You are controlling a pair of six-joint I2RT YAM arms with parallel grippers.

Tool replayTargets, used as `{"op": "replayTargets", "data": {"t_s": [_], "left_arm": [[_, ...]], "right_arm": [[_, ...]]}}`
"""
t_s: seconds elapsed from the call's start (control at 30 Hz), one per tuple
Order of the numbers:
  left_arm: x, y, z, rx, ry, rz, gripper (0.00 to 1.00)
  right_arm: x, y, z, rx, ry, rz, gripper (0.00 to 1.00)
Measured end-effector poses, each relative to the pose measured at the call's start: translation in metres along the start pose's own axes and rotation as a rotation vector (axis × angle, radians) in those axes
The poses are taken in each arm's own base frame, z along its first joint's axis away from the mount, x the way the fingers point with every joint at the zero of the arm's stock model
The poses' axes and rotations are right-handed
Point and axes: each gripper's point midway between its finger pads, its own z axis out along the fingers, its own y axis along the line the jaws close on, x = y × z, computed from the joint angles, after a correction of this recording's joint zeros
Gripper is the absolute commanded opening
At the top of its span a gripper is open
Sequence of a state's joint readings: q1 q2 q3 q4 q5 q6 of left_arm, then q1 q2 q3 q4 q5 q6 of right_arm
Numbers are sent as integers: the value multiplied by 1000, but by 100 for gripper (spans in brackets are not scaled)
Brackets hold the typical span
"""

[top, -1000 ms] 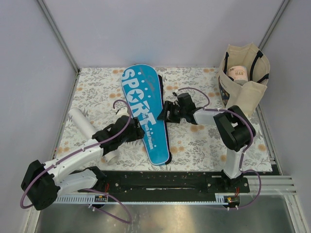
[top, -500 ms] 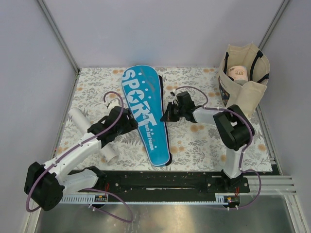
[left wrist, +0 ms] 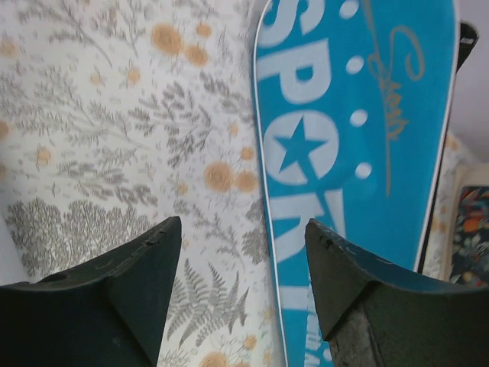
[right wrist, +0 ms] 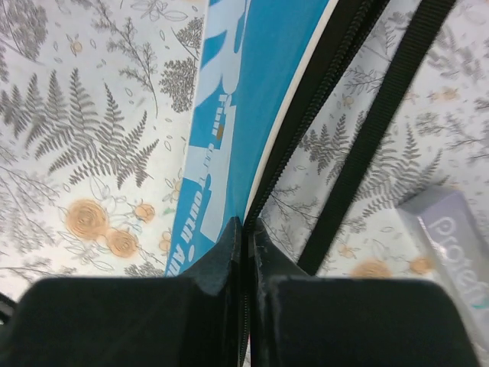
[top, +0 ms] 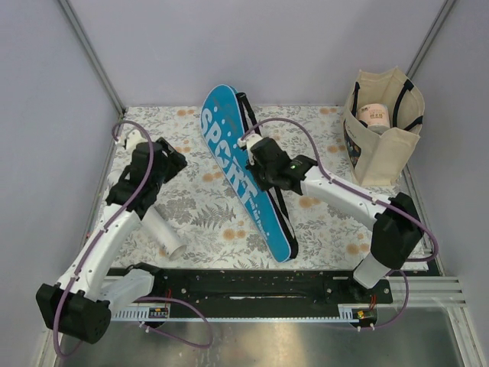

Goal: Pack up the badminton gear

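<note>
While the right gripper pinches the cover by its black edge, mid-frame overhead — jaws tight — the left gripper (upper left) hangs, jaws apart.

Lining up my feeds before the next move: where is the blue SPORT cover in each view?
Top external: the blue SPORT cover lies diagonally across the middle of the picture.
Left wrist: it fills the upper right.
Right wrist: a blue strip from top centre down into the right gripper.
Shared landmark: the floral tablecloth under it.
</note>
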State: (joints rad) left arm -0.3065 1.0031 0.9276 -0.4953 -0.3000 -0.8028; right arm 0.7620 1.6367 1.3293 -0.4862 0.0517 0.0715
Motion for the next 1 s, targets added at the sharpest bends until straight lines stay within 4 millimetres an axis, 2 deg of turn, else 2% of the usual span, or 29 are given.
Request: {"op": "replayTargets", "data": {"t_s": [0.17,0.3,0.37,0.47,0.6,0.83,1.0], "left_arm": [[-57,-9,-5,-1,-100,-60,73],[-83,-5,1,-10,-120,-106,73],[-90,-2,5,-17,-115,-124,78],[-94,-1,12,-17,-91,-147,79],[-91,0,25,-10,-35,-195,79],[-89,3,57,17,84,-294,79],[-90,-6,66,67,121,-328,79]], "right_arm": [[8,17,-22,173,22,-264,0],[30,31,-27,258,26,-446,0],[44,35,-28,299,23,-526,0],[57,41,-29,330,6,-596,0],[69,38,-33,332,-37,-613,0],[75,37,-42,294,-125,-629,0],[78,41,-41,268,-154,-677,0]]}}
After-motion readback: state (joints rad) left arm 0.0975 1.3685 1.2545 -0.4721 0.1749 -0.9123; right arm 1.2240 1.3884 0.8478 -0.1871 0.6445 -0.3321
